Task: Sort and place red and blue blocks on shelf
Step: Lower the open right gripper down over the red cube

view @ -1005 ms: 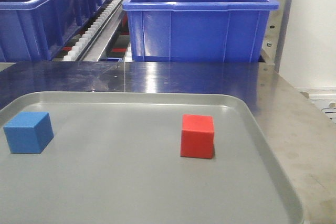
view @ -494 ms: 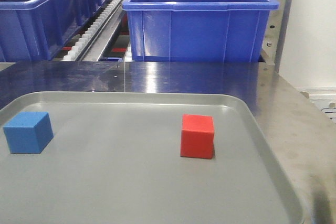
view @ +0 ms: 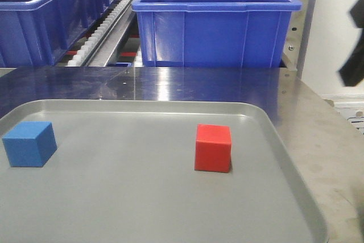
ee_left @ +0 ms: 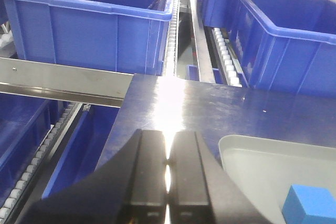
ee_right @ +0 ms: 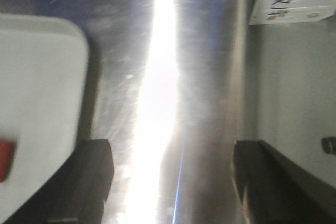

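Red block (view: 213, 148): small plain matte cube, bright red, sits flat on the grey tray (view: 142, 108), right of centre, nothing touching it. Blue block (view: 28, 143): same size, mid blue, matte, near the tray's left edge, well apart from the red one. Tray lies on the shiny steel surface (view: 187, 83).

Shelf (view: 296, 24) behind the surface: perforated steel upright, white roller track (view: 102, 32), big blue tub (view: 216, 27) straight ahead and another tub (view: 40, 21) to the left. Neither block is on it.

My left pincer (ee_left: 167, 171): black fingers (ee_left: 149, 174) pressed together with only a thin slit, holding nothing, over the surface just left of the tray corner. My right pincer (ee_right: 173, 182): fingers wide apart, empty, above the bare surface beside the tray's right edge; that view is blurred with glare. A dark blurred shape (view: 354, 55) shows at the front view's right edge, I can't tell which part it is.
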